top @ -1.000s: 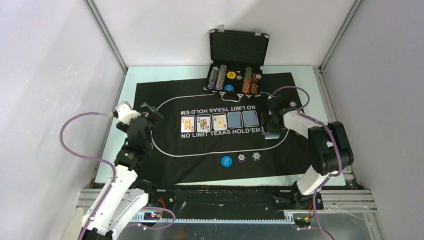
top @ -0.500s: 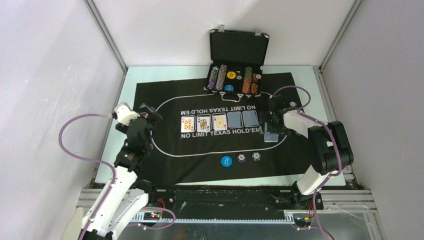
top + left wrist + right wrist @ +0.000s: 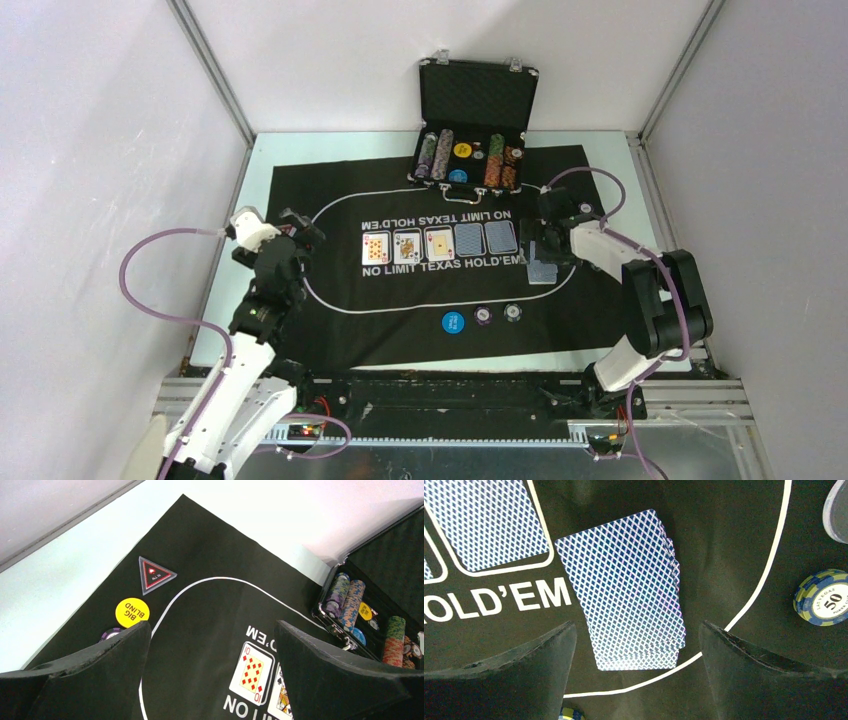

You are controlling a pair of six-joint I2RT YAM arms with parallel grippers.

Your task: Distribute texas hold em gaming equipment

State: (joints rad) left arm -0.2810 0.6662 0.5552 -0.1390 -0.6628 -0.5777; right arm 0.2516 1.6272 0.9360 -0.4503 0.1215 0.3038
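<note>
Since one second ago, shows the deck of blue-backed cards (image 3: 624, 590) settled flat and the right gripper (image 3: 636, 630) eased slightly back from it. Places the deck face down, a little splayed, on the black felt mat (image 3: 330, 190), just right of the row of five board cards (image 3: 440, 243). Shows the right fingers spread to either side of the deck, pinching nothing. Shows the left gripper (image 3: 212, 627) equally spread and empty, above the mat's left end near the yellow BIG BLIND button (image 3: 132, 612). Judges the deck light, thin and slippery, prone to fanning further under a push, and easily bent at the corners. Recommends a pinch across the two long edges, or a peel of the top card alone.
</note>
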